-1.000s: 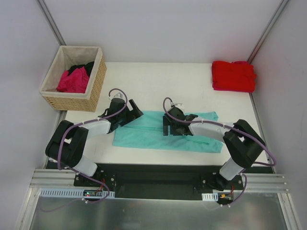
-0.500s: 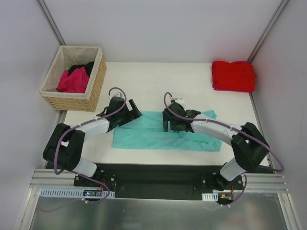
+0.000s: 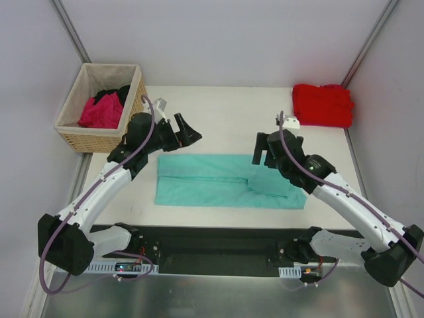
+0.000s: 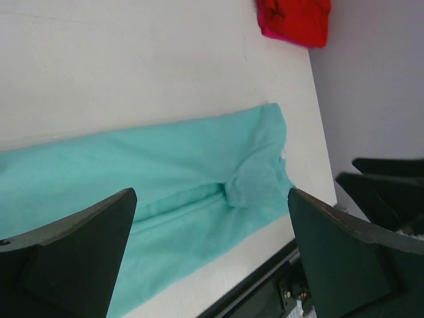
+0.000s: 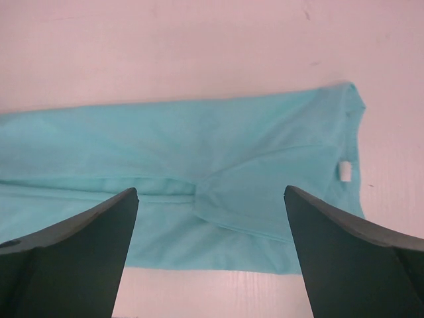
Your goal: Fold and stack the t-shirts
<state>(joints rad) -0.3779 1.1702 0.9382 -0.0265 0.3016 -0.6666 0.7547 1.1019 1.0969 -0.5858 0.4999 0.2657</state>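
Observation:
A teal t-shirt [image 3: 228, 180] lies folded into a long strip on the white table, its small white neck label [image 5: 344, 171] at the right end. It also shows in the left wrist view [image 4: 165, 172] and the right wrist view [image 5: 199, 165]. A folded red t-shirt [image 3: 322, 105] lies at the back right, also in the left wrist view [image 4: 295, 20]. Magenta [image 3: 101, 111] and black [image 3: 114, 94] shirts sit in the basket. My left gripper [image 3: 187, 130] is open and empty, raised above the strip's left end. My right gripper [image 3: 262, 150] is open and empty, raised above its right part.
A woven tan basket [image 3: 132, 119] with beige lining stands at the back left of the table. White walls close in the back and sides. The black mounting rail [image 3: 212, 242] runs along the table's near edge.
Both grippers have let go of the teal shirt and risen off it, the left moving back, the right moving back-right. The shirt now lies flat as a folded strip.

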